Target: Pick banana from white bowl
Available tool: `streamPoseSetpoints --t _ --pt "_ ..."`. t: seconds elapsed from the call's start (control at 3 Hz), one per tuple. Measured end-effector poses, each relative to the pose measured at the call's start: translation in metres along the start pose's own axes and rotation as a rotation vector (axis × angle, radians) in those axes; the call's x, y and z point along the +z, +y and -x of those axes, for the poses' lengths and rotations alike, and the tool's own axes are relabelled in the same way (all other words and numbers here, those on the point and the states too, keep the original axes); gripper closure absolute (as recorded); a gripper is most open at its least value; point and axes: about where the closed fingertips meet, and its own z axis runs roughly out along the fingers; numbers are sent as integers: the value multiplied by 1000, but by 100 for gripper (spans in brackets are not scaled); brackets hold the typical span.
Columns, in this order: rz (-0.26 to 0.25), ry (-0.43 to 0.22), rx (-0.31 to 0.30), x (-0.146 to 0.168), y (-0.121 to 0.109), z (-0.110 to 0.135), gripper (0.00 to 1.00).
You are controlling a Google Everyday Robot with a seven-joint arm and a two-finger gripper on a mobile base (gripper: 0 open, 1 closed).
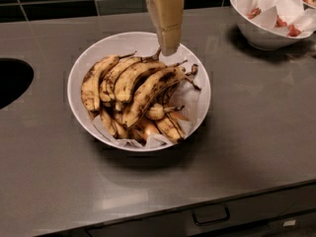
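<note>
**While the tan two-finger gripper (169, 47) hangs over the far rim, the plump yellow-tan banana (92, 83) lies in the wide, shallow white bowl (123, 43)**

Because it lies at the left edge of the heap, the banana shows almost its whole length. It is curved and lightly speckled with brown, and its dark stem points far and to the right. It rests against the next fruit on its right, close to the bowl's left wall. Slimmer bananas with heavy black streaks (148, 90) fill the middle and right of the bowl. Their stems fan out toward the far right, over a crumpled white paper lining (190, 100).

The gripper comes down from the top edge, leaning slightly. Its tip is just above the stems of the middle bananas, at the far side of the bowl. It is to the right of the banana and apart from it. Nothing can be seen in its grasp, and whether it is open or closed cannot be told. Whether the tip touches a stem is also unclear. Its upper part and the arm are cut off by the top edge.

The bowl stands on a grey metal counter (256, 132). At the far right is a deeper white bowl (261, 36) holding crumpled white paper and reddish fruit, cut by the top and right edges. A dark round opening (10, 80) in the counter is cut by the left edge. Black wall tiles (54, 1) run along the far side, and a dark drawer handle (211, 215) shows below the near edge.
</note>
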Motion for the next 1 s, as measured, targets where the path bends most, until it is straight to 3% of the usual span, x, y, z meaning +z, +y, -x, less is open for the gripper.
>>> streamPoseSetpoints --t 0.33,1.0 --pt "-2 -25 -30 15 -12 5 0" --pt "106 -157 -130 69 -24 23 0"
